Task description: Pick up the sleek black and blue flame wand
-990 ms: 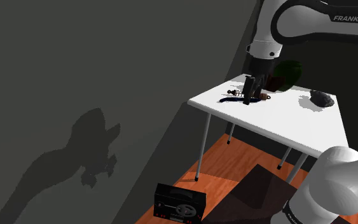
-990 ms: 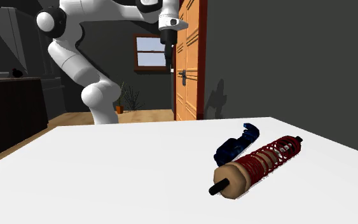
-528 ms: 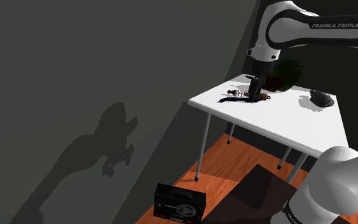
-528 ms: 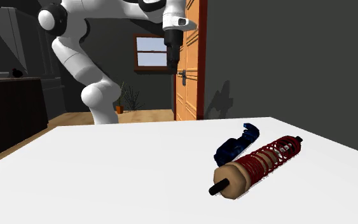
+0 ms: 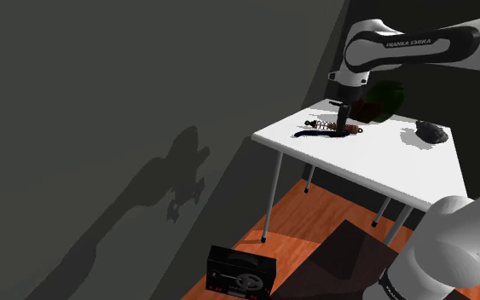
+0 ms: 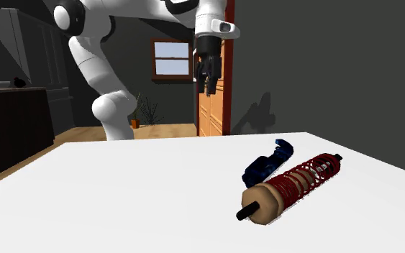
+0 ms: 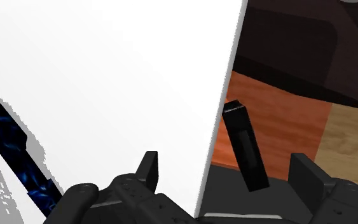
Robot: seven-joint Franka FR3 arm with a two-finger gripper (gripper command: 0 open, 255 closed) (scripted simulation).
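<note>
Black-blue flame wand [image 6: 265, 164] lies flat on the white surface [image 6: 121, 201], same spot as 1 s ago. Red coil strut [image 6: 298, 183] is just beside it, lengthwise, also unmoved; can't tell if they touch. Arm has swung since then: the claw [image 6: 210, 88] is now further to the 2nd ext. view's right & lower, fingers apart, gripping nothing, well above the wand. In the shoulder view the arm's shadow on the wall has slid right. Wrist view has the wand [image 7: 12, 146] off to 1 side of the fingers, w/ the surface edge running between them. Dark lump [image 5: 431, 132] sits well apart on the surface; black box [image 5: 242, 273] on the floor.
</note>
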